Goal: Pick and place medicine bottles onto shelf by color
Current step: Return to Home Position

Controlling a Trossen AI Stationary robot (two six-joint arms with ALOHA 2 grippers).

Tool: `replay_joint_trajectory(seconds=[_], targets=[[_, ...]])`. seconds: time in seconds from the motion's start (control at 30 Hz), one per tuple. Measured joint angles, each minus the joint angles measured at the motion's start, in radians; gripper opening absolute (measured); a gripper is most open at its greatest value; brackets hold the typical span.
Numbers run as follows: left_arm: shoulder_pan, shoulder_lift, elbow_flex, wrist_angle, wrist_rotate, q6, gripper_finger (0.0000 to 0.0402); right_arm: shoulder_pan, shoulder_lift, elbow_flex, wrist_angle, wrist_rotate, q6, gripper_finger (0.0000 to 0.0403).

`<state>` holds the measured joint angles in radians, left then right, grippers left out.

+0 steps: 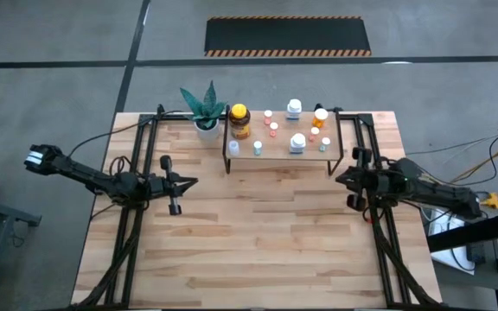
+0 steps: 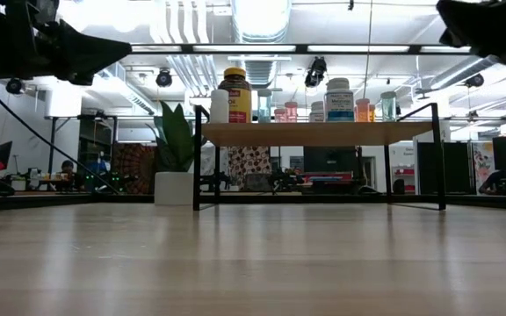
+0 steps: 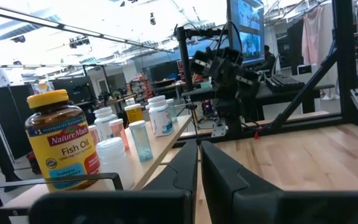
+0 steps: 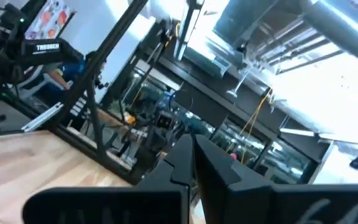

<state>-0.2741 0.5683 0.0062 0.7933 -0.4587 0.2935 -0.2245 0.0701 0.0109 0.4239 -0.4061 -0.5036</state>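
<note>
The shelf stands at the table's far middle on thin black legs; it also shows in the low view. On it stand the amber bottle with a yellow cap at its left end, white-capped bottles, an orange one, small pink ones and green ones. My left gripper is shut and empty, left of the shelf and nearer than it, pointing right. My right gripper is shut and empty, near the shelf's right legs, pointing left. The amber bottle shows close in the left wrist view.
A white pot with a green plant stands just left of the shelf at the table's far edge. Black frame rails run along the table's left and right sides. The wide wooden tabletop lies nearer than the shelf.
</note>
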Motion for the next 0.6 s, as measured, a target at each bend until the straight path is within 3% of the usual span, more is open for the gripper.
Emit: replay_joint_trajectory(seconds=[0.23,0.33,0.6], targets=[[0.0,-0.002,-0.001,0.001,0.0,0.003,0.0001,0.0,-0.069,0.0,-0.022,-0.051,0.098,0.0008],[0.0,0.0,-0.001,0.005,0.0,0.002,0.0001,0.0,-0.069,0.0,0.051,-0.096,0.208,0.0008],[0.0,0.045,-0.001,0.008,0.0,0.002,0.0001,-0.001,-0.038,-0.001,0.067,-0.09,0.462,0.0009]])
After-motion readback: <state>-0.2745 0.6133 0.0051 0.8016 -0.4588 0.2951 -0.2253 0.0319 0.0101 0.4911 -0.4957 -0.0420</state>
